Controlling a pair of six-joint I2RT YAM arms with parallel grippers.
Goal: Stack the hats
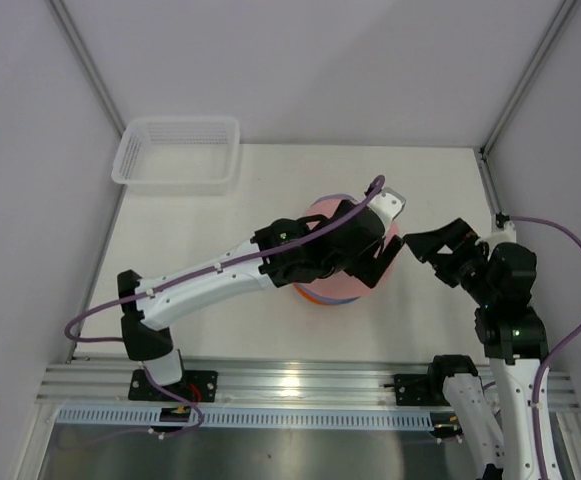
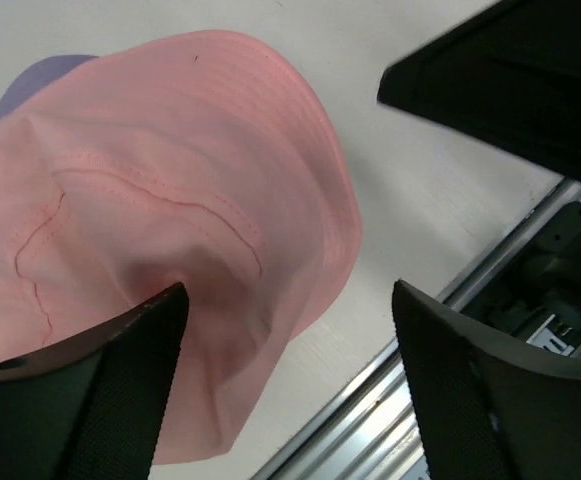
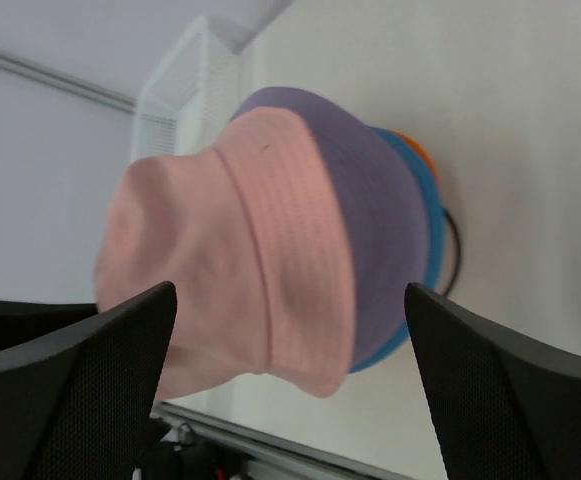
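Note:
The four hats sit in one stack at the table's middle. The pale pink hat [image 1: 321, 211] [image 2: 170, 220] [image 3: 230, 250] is on top, crumpled and sitting askew. Under it are the lavender hat [image 3: 370, 190] [image 2: 30, 85], the blue hat [image 3: 427, 250] and the orange hat [image 3: 422, 155] [image 1: 313, 296]. My left gripper [image 1: 375, 252] [image 2: 285, 385] is open over the stack's near right side, with one finger [image 2: 120, 380] over the pink brim. My right gripper [image 1: 425, 248] [image 3: 290, 390] is open and empty, just right of the stack and facing it.
A thin black curve shows beneath the stack. A white mesh basket [image 1: 178, 150] [image 3: 185, 100] stands at the back left. The metal rail [image 1: 310, 380] runs along the near table edge. Both grippers are close together at the stack's right.

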